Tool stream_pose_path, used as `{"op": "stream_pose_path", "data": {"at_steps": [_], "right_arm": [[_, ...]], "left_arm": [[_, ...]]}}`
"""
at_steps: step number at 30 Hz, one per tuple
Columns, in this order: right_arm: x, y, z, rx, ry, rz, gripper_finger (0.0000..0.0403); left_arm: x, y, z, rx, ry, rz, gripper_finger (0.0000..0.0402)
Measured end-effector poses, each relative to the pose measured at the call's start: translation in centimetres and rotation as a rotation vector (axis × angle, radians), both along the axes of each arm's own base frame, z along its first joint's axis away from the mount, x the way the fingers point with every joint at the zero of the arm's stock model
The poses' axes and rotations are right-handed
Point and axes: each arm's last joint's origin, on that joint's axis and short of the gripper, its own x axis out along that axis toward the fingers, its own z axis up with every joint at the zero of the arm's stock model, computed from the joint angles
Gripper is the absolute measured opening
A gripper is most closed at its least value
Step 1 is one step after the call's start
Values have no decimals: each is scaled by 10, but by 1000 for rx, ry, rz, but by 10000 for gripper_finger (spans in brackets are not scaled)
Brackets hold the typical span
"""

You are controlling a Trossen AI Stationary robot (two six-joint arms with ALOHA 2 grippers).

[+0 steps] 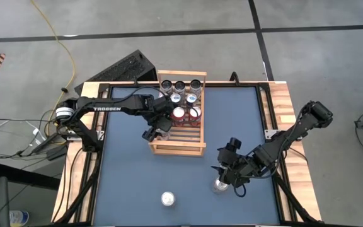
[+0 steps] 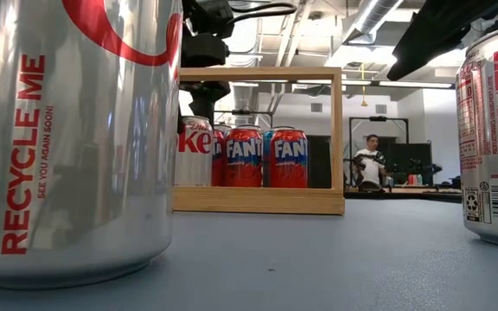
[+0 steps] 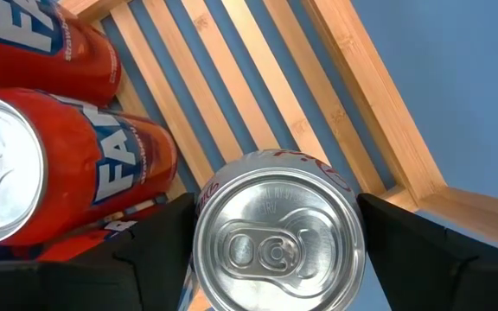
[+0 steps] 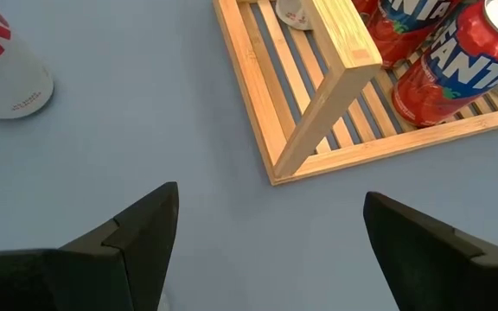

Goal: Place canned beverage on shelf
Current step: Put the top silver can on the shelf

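Shelf [image 1: 176, 146] holding several cans, two cans loose on table [image 1: 131, 183]

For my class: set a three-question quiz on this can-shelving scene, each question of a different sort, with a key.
1. True or false: the left gripper has its fingers on either side of a silver can over the shelf.
2. Multiple choice: how many red cans stand on the shelf? A) none B) two C) more than two
3. Short answer: where is the right gripper, and does it grip anything?

Key:
1. True.
2. C; three silver-topped cans stand in the back row.
3. Near the table's front right, over a loose can; its fingers stand open and empty. Another loose can stands at the front middle.
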Motion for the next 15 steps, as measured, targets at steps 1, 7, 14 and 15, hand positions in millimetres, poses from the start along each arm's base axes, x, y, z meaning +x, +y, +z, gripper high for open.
{"op": "stream_pose_path", "data": {"at_steps": [1,7,14,15], "right_arm": [[0,0,0,1,0,0,337],[0,0,0,6,-1,-5,337],[0,0,0,6,-1,-4,337],[0,0,0,6,-1,-5,337]], "left_arm": [[0,0,0,-1,-3,2,280],[2,-2,5,-19,1,37,286],[3,-2,9,-45,-7,75,341],[3,-2,9,-46,-6,75,347]]}}
